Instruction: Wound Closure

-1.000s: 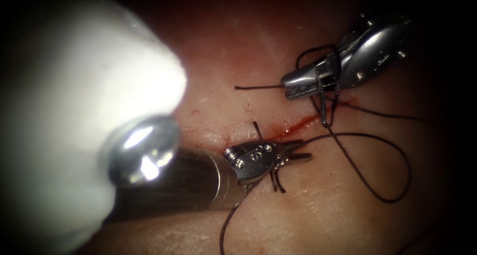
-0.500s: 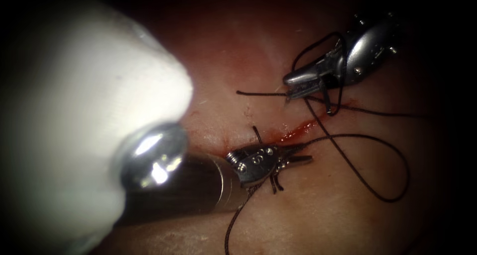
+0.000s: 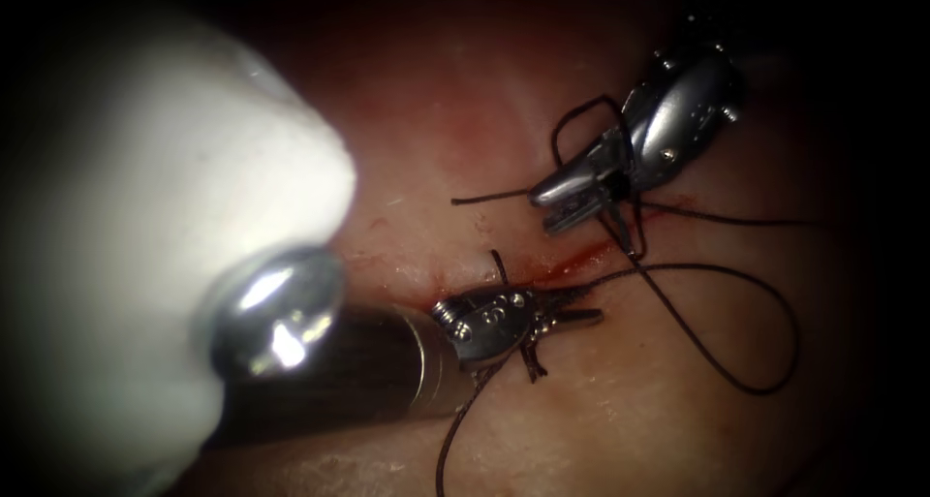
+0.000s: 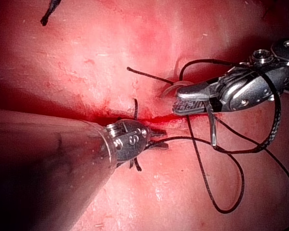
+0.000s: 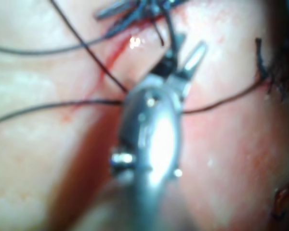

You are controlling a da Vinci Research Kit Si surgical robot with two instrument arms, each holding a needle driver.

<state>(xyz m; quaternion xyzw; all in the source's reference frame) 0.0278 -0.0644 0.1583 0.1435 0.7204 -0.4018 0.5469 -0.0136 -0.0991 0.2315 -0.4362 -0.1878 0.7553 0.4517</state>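
Knot-tying judged: thread (image 3: 722, 357) looped round slightly parted right gripper (image 3: 560, 206) above cut (image 3: 581, 258); left gripper (image 3: 581, 306) open beside thread.

You can see the left tool (image 3: 572, 308) jaws; its tips sit in red fluid (image 3: 581, 258) w/ thread (image 3: 746, 386) bunched around. Needle can't be made out. Thread runs off the endoscope view's bottom edge. The right tool (image 5: 180, 60) is blurred in the right wrist view.

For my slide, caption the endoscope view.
Left tool sits open beside thread at the cut; right tool, jaws open and looped with thread, hovers over the tissue.
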